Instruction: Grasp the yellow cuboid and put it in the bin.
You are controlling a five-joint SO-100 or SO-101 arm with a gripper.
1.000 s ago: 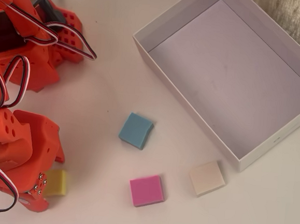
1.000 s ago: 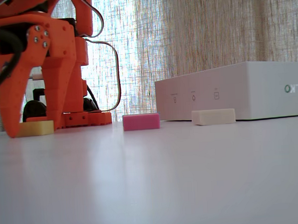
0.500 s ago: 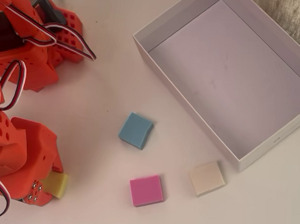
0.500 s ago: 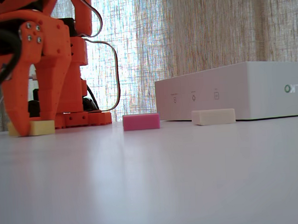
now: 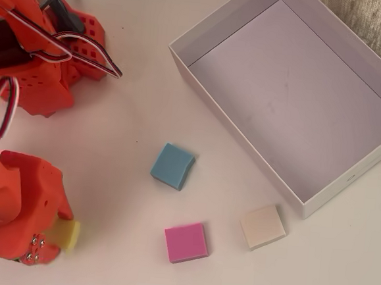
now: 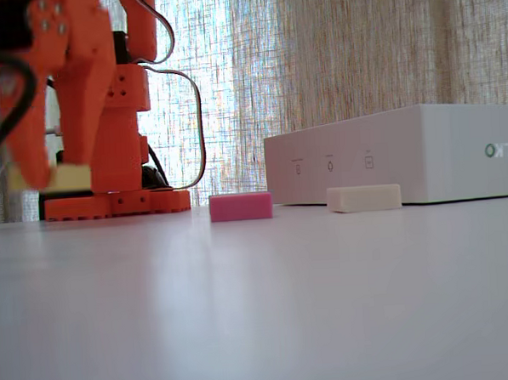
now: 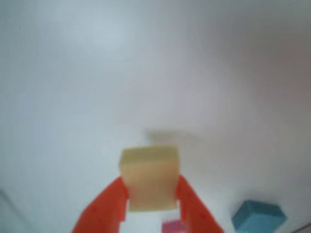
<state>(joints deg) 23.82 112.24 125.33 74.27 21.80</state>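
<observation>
our orange two-finger claw (image 7: 149, 194) is closed on the small flat pale-yellow square foam-like block (image 7: 148, 177), one finger on each of two opposite sides, as the wrist view shows. in the low fixed view the yellow block (image 6: 62, 177) hangs clear above the white table (image 6: 260, 309), at the far left. in the overhead view only one corner of it (image 5: 69, 233) shows from under the orange arm, at the lower left.

we judge this block to be very light and a little soft, so it needs only a gentle squeeze; the foam surface should give good friction and it is not fragile. the hold on the two flat sides looks centred, and we think this is the right place to take it. much of the block stands out beyond the finger tips, so a quick swing might turn it in the grip.

going from left to right in the overhead view, a small blue square block (image 5: 173, 166) lies near the middle, a pink square block (image 5: 186, 242) lies below it, and a cream square block (image 5: 262, 226) lies just beside the corner of the bin. the large shallow white cardboard box with lilac floor (image 5: 293, 91) is at the upper right, well apart from the claw, and it holds nothing. the blue and pink blocks lie between claw and bin, but they are flat, so a raised path should pass over them and the low wall.
</observation>
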